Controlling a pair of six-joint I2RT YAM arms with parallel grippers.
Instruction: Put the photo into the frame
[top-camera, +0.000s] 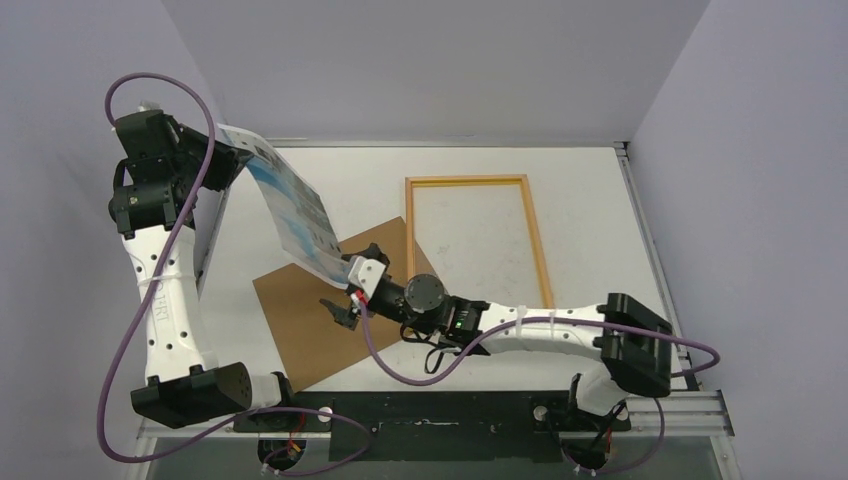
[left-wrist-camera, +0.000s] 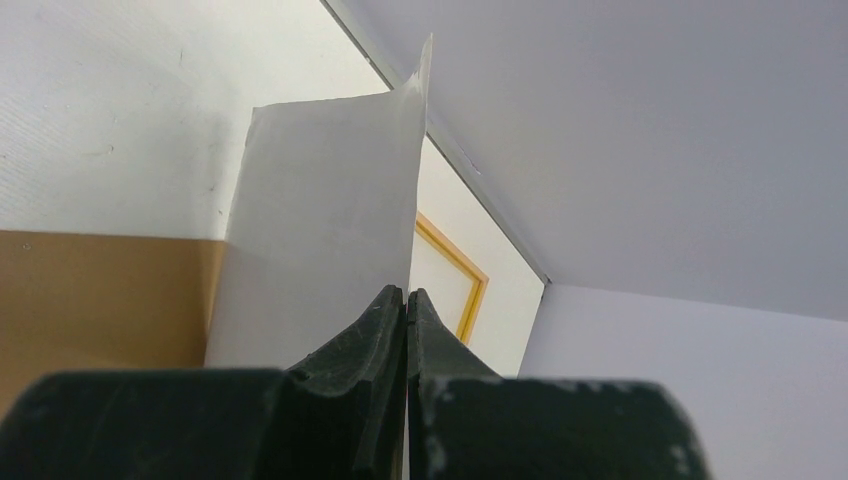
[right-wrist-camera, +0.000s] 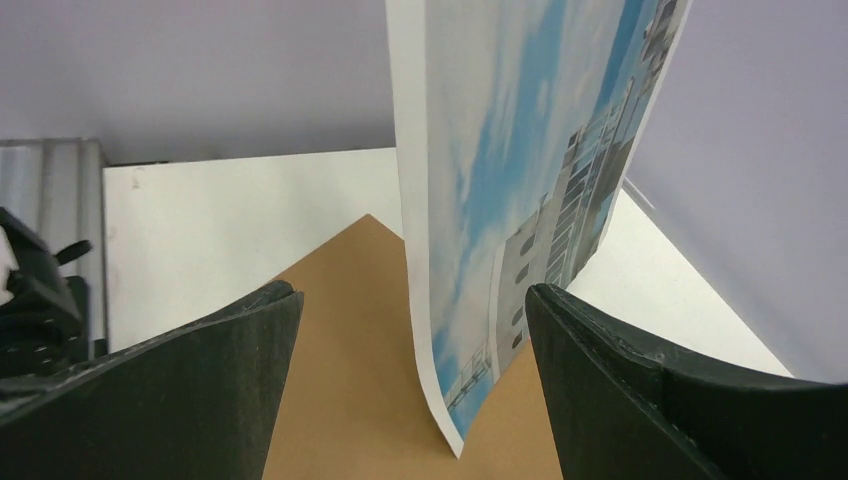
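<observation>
The photo (top-camera: 300, 212) is thin, flexible paper with a smooth printed face and a matt white back. The frame (top-camera: 466, 181) looks like wood. The backing board (top-camera: 300, 322) is matt brown. The counter (top-camera: 590, 220) is matt white.

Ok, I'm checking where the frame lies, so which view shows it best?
Top external: most of the frame shows from above, its near end behind the right arm. Left wrist catches one corner past the photo; right wrist shows none.

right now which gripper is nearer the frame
Right. The right gripper hangs open over the board, just left of the frame, not touching it. The left gripper is far off to the left, shut on the photo.
</observation>
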